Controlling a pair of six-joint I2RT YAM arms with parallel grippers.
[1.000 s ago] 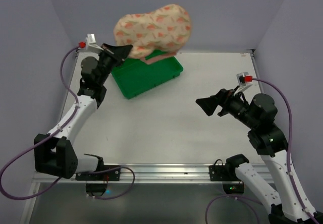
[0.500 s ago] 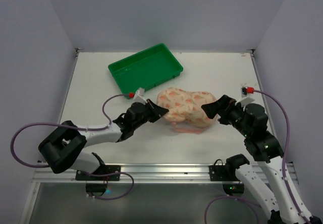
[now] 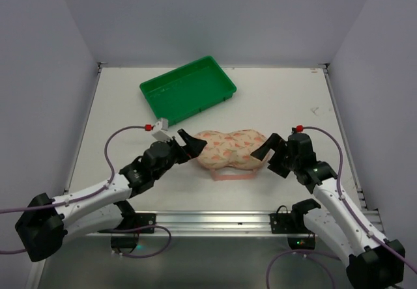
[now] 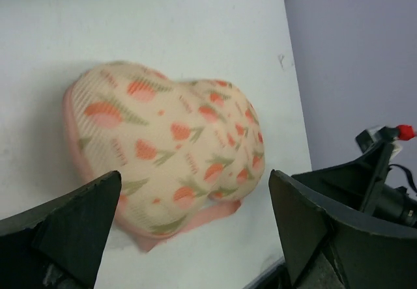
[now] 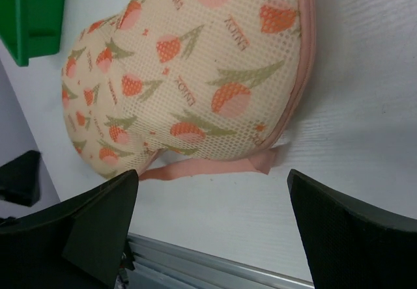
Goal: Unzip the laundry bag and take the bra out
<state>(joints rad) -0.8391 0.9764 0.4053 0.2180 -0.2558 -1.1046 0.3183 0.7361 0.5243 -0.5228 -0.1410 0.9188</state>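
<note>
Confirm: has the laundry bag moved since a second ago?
Yes. The laundry bag hung above the green tray; now it lies on the table in front of that tray, toward the near edge.

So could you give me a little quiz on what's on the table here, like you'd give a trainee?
1. True or false: the laundry bag lies inside the green tray.
2. Pick one. The left gripper and right gripper are: A) both open, one at each end of the bag; B) both shut on the bag; C) both over the tray.
3. Is the bra in sight?

Key
1. False: it lies on the table, nearer the arms than the tray.
2. A.
3. No. The bag looks closed, and only its pink loop trails out on the near side.
</note>
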